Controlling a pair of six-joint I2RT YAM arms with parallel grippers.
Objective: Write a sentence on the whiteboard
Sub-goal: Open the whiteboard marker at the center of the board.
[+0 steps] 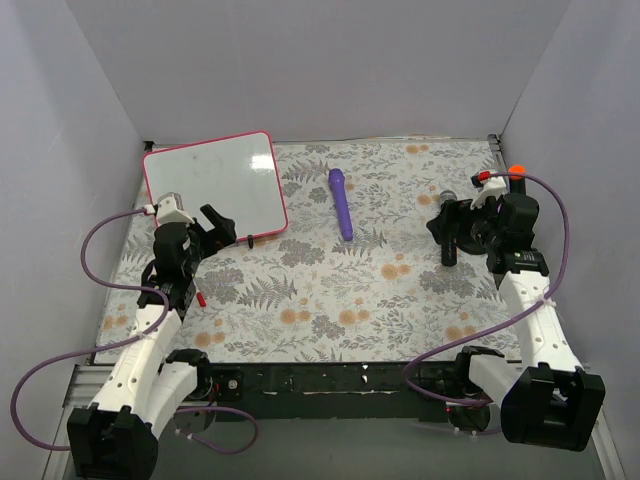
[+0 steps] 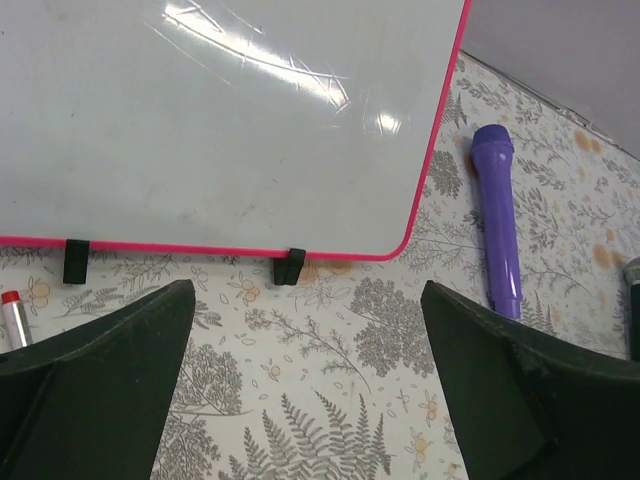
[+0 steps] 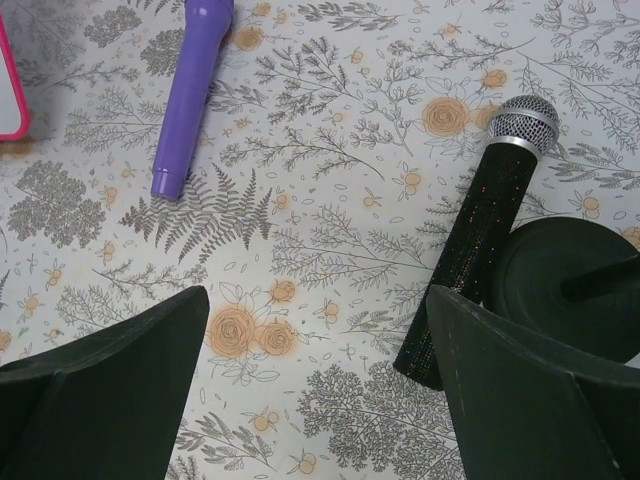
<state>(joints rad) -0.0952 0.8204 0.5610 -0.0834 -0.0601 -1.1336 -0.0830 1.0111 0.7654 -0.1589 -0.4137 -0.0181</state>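
The whiteboard (image 1: pixel 213 183), white with a pink-red frame, lies at the far left of the table. Its surface is blank apart from faint smudges, and no red sentence shows on it. In the left wrist view the whiteboard (image 2: pixel 220 120) fills the top, with two black clips on its near edge. My left gripper (image 1: pixel 225 230) hovers just off the board's near right corner, open and empty (image 2: pixel 308 290). My right gripper (image 1: pixel 438 220) is open and empty (image 3: pixel 318 295) over the floral cloth at the right. A corner of the whiteboard (image 3: pixel 8 90) shows in the right wrist view.
A purple pen-like stick (image 1: pixel 341 203) lies mid-table, also in the wrist views (image 2: pixel 497 220) (image 3: pixel 190 90). A black microphone (image 3: pixel 470 260) and a round black base (image 3: pixel 560 280) lie by my right gripper. A red-capped marker (image 2: pixel 12 318) lies near my left arm (image 1: pixel 200 298).
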